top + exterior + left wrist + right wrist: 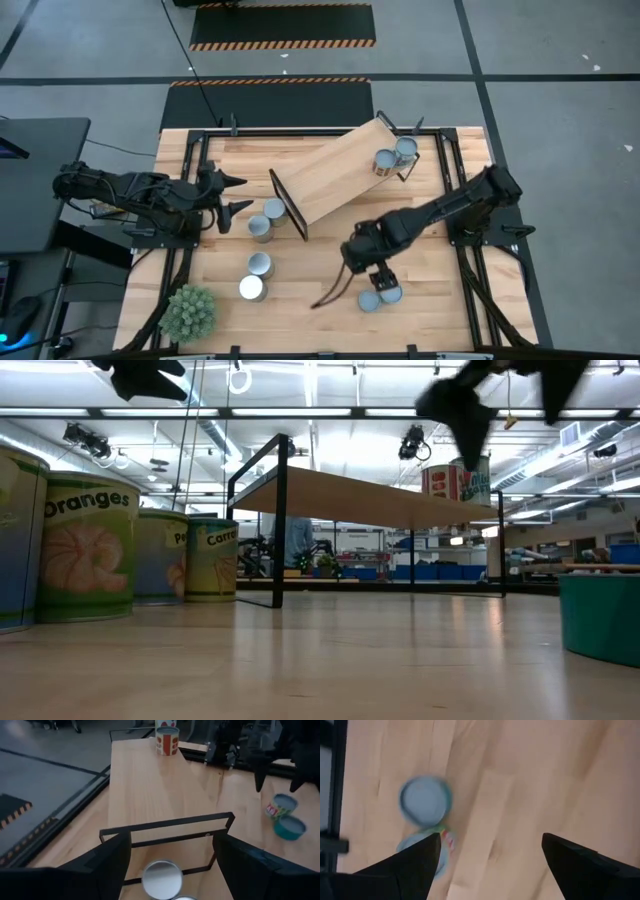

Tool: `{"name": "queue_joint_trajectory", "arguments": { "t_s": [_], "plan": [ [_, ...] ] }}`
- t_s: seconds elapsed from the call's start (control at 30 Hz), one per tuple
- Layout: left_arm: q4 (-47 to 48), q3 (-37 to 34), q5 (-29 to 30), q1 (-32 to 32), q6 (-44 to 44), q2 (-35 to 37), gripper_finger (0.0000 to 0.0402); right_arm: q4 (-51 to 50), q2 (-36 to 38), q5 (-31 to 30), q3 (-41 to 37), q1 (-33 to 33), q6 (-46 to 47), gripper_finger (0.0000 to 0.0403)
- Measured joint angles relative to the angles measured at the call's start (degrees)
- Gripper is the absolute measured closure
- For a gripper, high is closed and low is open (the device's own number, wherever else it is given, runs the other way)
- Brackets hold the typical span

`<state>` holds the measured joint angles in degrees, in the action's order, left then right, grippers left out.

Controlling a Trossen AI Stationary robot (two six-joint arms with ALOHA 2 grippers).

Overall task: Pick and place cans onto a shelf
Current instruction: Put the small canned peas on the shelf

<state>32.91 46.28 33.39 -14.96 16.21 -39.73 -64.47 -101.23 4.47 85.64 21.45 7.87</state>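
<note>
Eight cans (260, 265), two on one shelf (335, 172), six on table (300, 275)

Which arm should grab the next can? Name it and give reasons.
Right. The right gripper hangs open just above two cans near the front edge; the left gripper waits beside the shelf, its fingers empty.

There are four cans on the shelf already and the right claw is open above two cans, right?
Not quite. The shelf holds two cans, not four, as the high view shows. The rest is right: the right claw is open above two cans on the table.
</note>
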Motion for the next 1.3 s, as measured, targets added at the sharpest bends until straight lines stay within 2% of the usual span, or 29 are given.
{"name": "queue_joint_trajectory", "arguments": {
  "t_s": [0.3,0.43,0.57,0.87,1.3],
  "plan": [
    [0.0,0.0,0.0,0.0,-2.5,0.0,0.0115,3.6,0.0,4.0,-6.3,5.0,5.9,0.0049],
    [0.0,0.0,0.0,0.0,-2.5,0.0,0.0115,8.0,0.0,4.4,-7.6,7.6,1.9,0.0049],
    [0.0,0.0,0.0,0.0,-1.6,0.0,0.0115,10.4,0.0,2.9,-8.8,9.9,-0.7,0.0049],
    [0.0,0.0,-0.1,0.0,-1.4,0.0,0.0115,12.1,0.0,1.0,-14.2,13.8,0.9,0.0049],
    [0.0,0.0,-0.1,0.0,0.1,0.0,0.0115,16.7,0.0,-1.9,-18.0,14.3,2.6,0.0049]
  ]
}}
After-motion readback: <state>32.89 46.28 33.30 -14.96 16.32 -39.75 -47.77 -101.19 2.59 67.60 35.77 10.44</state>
